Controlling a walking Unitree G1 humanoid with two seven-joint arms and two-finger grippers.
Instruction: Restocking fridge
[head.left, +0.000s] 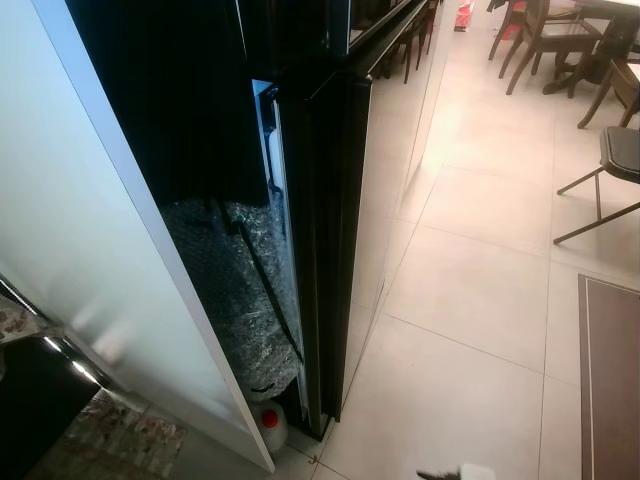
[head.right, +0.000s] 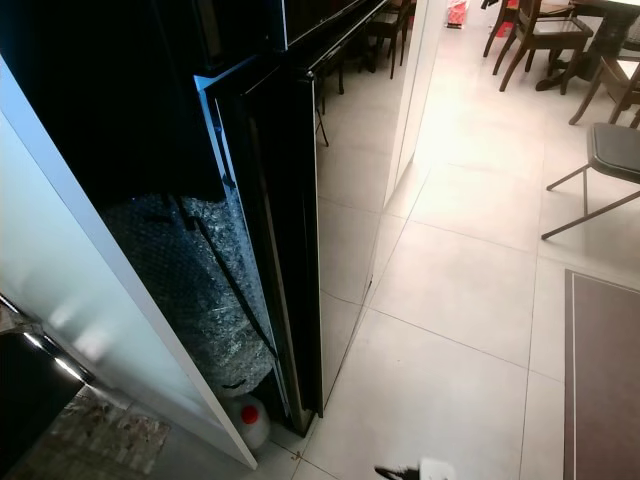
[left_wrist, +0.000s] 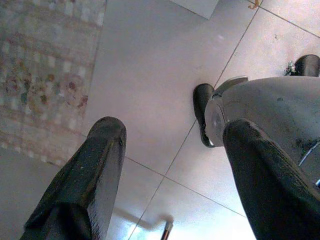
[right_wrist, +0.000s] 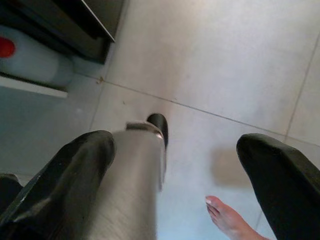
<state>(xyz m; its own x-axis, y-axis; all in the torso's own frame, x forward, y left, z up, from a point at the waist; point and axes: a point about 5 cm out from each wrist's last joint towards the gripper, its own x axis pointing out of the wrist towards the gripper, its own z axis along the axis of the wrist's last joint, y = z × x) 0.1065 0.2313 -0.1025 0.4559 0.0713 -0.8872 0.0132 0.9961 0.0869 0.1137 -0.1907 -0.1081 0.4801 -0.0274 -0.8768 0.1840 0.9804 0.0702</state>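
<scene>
A tall glossy black fridge (head.left: 340, 200) stands just ahead on my left, seen edge-on, with a thin bluish strip (head.left: 266, 150) along its near side. Bubble wrap (head.left: 235, 290) fills the dark gap between it and a white panel (head.left: 80, 250). A white jug with a red cap (head.left: 270, 425) sits on the floor at the foot of that gap, and also appears in the right wrist view (right_wrist: 30, 60). My left gripper (left_wrist: 175, 165) hangs open over the floor tiles. My right gripper (right_wrist: 175, 165) also hangs open, holding nothing.
A patterned rug (head.left: 110, 435) lies at the lower left. Pale tiled floor (head.left: 480, 300) stretches ahead to wooden chairs and a table (head.left: 545, 40). A folding chair (head.left: 612, 165) and a dark mat (head.left: 610, 380) are at the right. A person's bare foot (right_wrist: 227, 217) is near my leg.
</scene>
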